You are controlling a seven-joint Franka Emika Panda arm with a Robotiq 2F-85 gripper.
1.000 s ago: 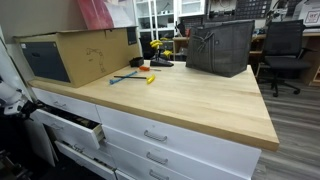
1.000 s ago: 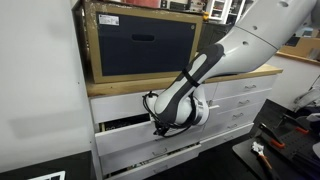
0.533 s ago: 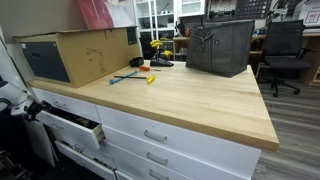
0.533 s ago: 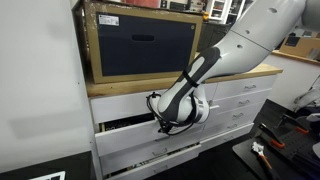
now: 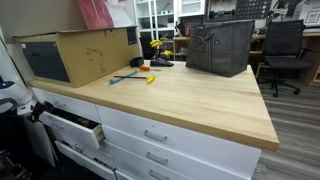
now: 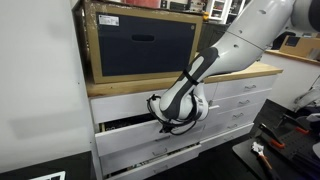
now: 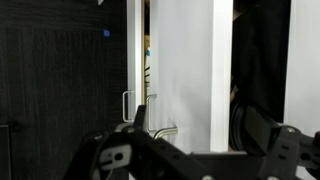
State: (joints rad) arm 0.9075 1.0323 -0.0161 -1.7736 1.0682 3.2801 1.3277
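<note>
No lettering can be read; marks on the cardboard box point(image 5: 75, 55) are too small.

Pale wooden countertop point(image 5: 195, 100) over a white cabinet point(image 5: 200, 138), grey plank floor point(image 5: 298, 130), black office chair point(image 5: 285, 45) beyond.

exterior: across countertop point(image 5: 190, 95) | exterior: low, facing open drawer point(image 6: 128, 141) | wrist: near drawer fronts point(image 7: 180, 70)

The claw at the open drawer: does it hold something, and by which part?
It holds nothing: the claw is open at the front of the open drawer.
</note>
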